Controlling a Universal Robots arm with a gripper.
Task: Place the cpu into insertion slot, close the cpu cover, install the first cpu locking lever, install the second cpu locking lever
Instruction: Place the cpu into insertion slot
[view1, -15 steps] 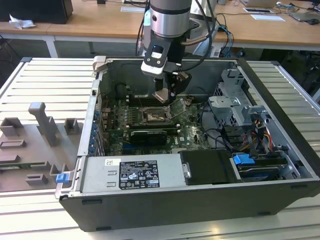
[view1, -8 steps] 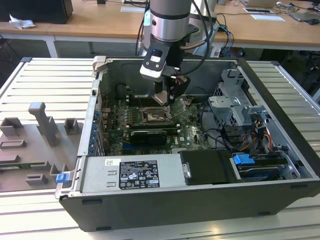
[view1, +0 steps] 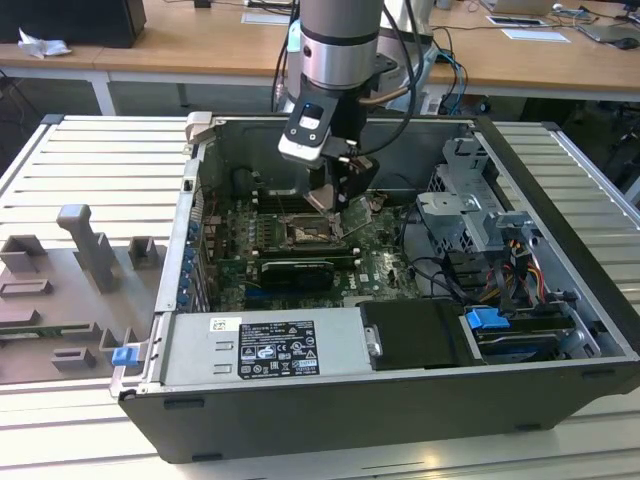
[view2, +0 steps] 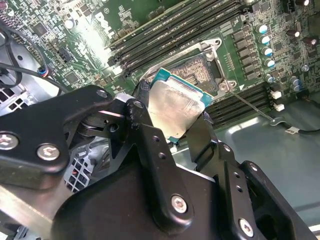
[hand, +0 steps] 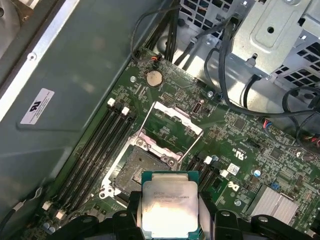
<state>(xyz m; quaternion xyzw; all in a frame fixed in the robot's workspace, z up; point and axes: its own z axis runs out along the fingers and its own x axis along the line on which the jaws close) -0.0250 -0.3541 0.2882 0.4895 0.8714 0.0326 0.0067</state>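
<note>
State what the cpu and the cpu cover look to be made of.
cpu: dull silver-beige metal lid, soft smeary sheen, on a green board-like rim. cpu cover: thin bare metal, probably steel, bright silvery glint along its frame.

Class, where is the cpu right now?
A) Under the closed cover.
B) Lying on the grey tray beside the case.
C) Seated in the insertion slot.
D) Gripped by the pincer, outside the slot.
D: the pincer clamps the cpu, and the insertion slot lies bare, cpu cover open.
</note>
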